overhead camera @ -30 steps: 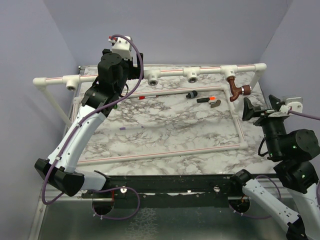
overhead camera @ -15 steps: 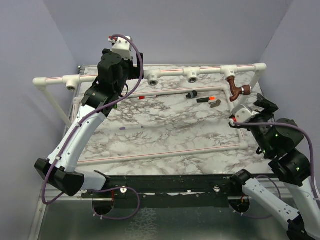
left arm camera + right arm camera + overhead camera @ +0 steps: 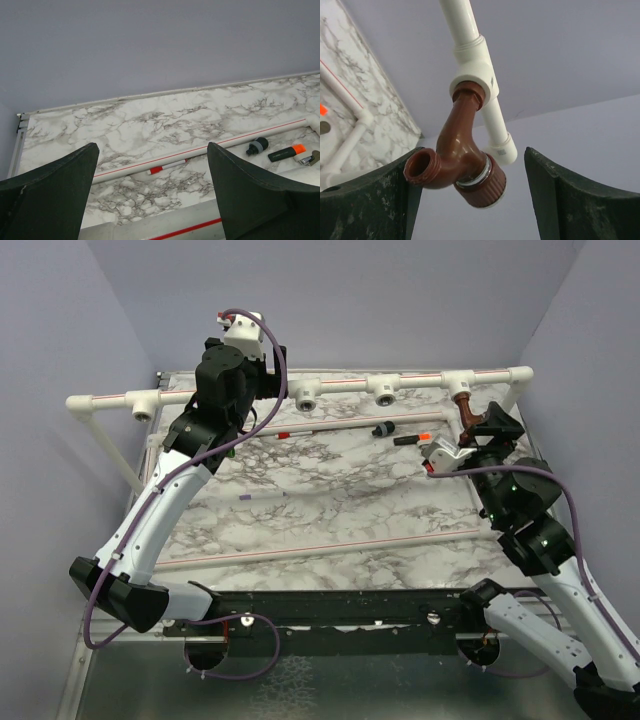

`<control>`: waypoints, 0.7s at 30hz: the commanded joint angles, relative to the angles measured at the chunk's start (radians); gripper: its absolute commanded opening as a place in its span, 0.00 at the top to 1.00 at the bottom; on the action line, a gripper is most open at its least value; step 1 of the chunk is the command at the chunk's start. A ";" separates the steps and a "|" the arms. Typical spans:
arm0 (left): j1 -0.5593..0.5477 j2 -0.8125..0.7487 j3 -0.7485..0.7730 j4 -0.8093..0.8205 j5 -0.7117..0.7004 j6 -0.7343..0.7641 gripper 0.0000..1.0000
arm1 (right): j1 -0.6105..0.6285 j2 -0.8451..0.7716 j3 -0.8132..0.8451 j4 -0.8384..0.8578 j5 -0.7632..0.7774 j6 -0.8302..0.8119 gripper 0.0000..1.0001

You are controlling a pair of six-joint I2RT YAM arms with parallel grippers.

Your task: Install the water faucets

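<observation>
The reddish-brown faucet (image 3: 466,416) with a silvery ring hangs from the rightmost white T-fitting (image 3: 460,390) of the back pipe. In the right wrist view the faucet (image 3: 460,155) sits between my fingers. My right gripper (image 3: 492,428) (image 3: 471,165) is open, with one jaw on each side of the faucet; its spout is close to the left finger (image 3: 380,200). My left gripper (image 3: 258,362) (image 3: 151,150) is open and empty, held over the back pipe at the left. The green faucet is not in view.
A white pipe frame (image 3: 330,545) rings the marble table, and three T-fittings (image 3: 305,395) (image 3: 385,390) have bare sockets. On the table lie a black connector (image 3: 381,429), an orange-tipped marker (image 3: 410,439), a red-and-white pen (image 3: 295,433) and a purple pen (image 3: 262,496).
My right arm swung in from the table's right edge to the brown faucet, and its open jaws now stand on either side of it. The left arm has not moved.
</observation>
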 commanded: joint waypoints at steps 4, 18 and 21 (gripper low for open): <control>-0.036 0.083 -0.057 -0.205 0.098 0.019 0.09 | 0.004 0.052 -0.075 0.227 0.085 -0.298 0.20; -0.037 0.082 -0.057 -0.205 0.102 0.017 0.09 | 0.004 0.106 -0.083 0.272 0.192 -0.159 0.87; -0.037 0.084 -0.057 -0.205 0.104 0.015 0.09 | 0.004 0.111 -0.079 0.264 0.192 -0.068 0.99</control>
